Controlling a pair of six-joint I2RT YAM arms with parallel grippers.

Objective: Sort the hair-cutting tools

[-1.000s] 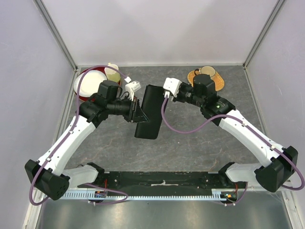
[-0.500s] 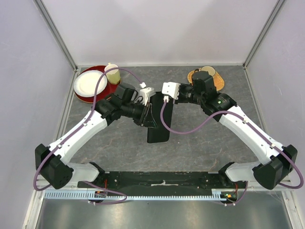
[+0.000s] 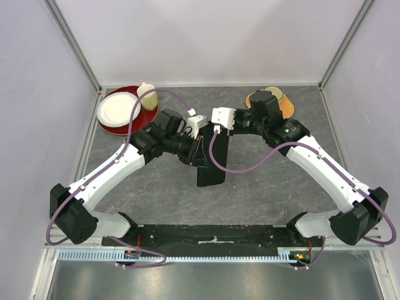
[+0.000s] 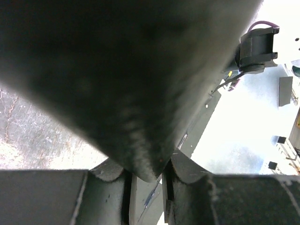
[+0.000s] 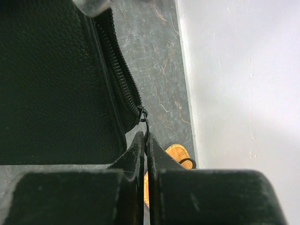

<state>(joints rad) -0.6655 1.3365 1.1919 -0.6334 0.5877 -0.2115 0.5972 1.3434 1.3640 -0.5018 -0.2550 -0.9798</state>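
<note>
I have both arms meeting at the black case point(image 3: 211, 170), which is held up lengthwise over mid-surface point(image 3: 269, 187), running from the far side toward the arm bases. My left hand point(image 3: 199, 152) comes in from the case's left side. In its wrist view the left hand point(image 4: 147, 174) is clamped on a rounded edge of the case point(image 4: 117, 70), the two dark fingers point(image 4: 108, 174) pressed against either side of it. My right hand point(image 3: 217, 127) sits at the case's far end. In its own view the right hand point(image 5: 144, 141) has its fingers pinched together on the small zip pull point(image 5: 145, 124), at the end of the zip point(image 5: 119, 79) that runs along the edge of the case point(image 5: 51, 84). I cannot tell whether the near end of the case touches the surface.

I cannot tell where the scissors and combs are; no view shows them.

Far left on the surface are a white plate point(image 3: 114, 107) on a red one and a pale cup point(image 3: 148, 97) just beside them. A woven mat point(image 3: 286, 105) lies behind my right arm.
</note>
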